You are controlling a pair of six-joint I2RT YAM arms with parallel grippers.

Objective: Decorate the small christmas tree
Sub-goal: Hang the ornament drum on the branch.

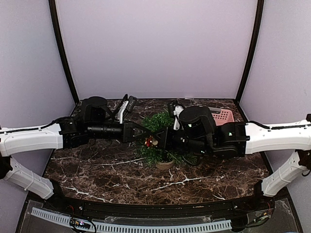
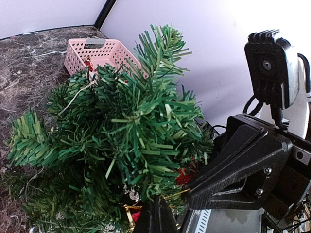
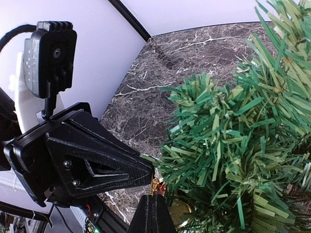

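Small christmas tree upright at centre of desk, tan base at its 6 o'clock edge in the top view.

Decoration judged partly done. One red ornament hanging at the fingertips on the tree's 9 o'clock side. Red and gold pieces low in the foliage. Upper branches bare of ornaments.

Pink basket near the tree at its 2 o'clock, with at least one red piece inside, so more left to hang.

Left fingers in from 9 o'clock and right fingers in from 3 o'clock, tips meeting at the red ornament. Both pairs pressed together. Gold hanging loop right at the tips; pinched or merely touched, cannot tell.

Layout and base given by the top view alone. Basket contents given by the left wrist view alone. Gold loop given by both wrist views.
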